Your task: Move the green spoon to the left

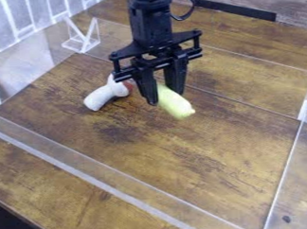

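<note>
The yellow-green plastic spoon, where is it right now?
The yellow-green plastic spoon hangs mid-picture, pinched in the shut black gripper above the wooden table, just right of the red-capped white toy mushroom.
</note>
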You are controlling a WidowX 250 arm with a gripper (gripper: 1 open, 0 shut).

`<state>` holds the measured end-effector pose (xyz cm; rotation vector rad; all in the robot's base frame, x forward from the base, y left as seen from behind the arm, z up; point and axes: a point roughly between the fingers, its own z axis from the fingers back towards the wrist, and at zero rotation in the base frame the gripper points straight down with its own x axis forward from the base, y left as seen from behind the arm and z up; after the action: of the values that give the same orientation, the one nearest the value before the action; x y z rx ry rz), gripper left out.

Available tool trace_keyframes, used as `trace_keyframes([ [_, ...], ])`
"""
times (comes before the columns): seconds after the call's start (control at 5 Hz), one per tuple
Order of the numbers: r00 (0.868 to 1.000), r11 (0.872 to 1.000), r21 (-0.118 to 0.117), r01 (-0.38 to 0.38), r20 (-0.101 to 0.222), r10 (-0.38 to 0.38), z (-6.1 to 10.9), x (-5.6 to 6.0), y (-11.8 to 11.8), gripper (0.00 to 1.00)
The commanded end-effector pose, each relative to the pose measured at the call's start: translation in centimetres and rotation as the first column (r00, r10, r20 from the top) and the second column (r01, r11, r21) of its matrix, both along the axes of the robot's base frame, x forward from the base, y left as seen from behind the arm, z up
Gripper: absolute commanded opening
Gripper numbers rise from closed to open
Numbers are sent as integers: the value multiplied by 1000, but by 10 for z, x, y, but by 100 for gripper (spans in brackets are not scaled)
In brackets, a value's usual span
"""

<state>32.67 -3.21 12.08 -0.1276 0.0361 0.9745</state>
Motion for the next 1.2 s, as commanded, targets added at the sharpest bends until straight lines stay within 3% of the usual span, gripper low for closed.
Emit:
trace_keyframes([
  [0.0, 992, 999, -24, -24, 120, 27, 40, 1, 21, 0],
  [0.2, 991, 999, -22, -45, 127, 48, 40, -10, 45, 0],
  [0.6, 992, 1000, 27, -15, 128, 12, 13, -30, 108, 0],
  [0.8, 992, 999, 49, 9, 128, -15, -1, -38, 127, 0],
  [1.0, 992, 999, 53, 8, 123, -15, -1, -38, 127, 100],
])
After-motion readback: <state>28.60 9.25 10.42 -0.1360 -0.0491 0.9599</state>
